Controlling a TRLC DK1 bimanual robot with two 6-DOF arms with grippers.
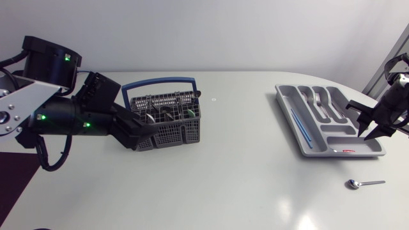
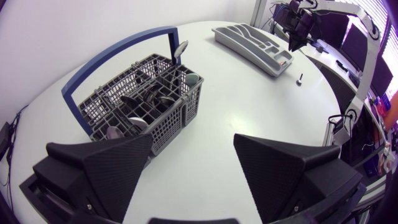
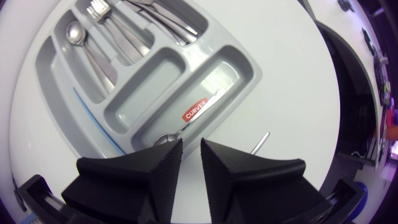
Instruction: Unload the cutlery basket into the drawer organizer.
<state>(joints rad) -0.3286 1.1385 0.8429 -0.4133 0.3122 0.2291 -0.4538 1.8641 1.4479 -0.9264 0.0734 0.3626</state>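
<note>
The grey cutlery basket (image 1: 167, 131) with a blue handle stands left of the middle and holds several pieces of cutlery (image 2: 149, 99). My left gripper (image 1: 144, 135) is wide open at the basket's near-left corner, its fingers (image 2: 118, 168) empty. The grey drawer organizer (image 1: 337, 125) lies at the right, with forks and spoons (image 3: 99, 37) in its long compartments. My right gripper (image 3: 191, 152) hovers over the organizer's short end compartment, its jaws a narrow gap apart and empty. A spoon (image 3: 186, 127) lies in that compartment just below it.
Another spoon (image 1: 364, 184) lies on the bare table in front of the organizer, close to the table's right edge. Two thin blue sticks lie in the organizer's narrow side slot. White tabletop stretches between basket and organizer.
</note>
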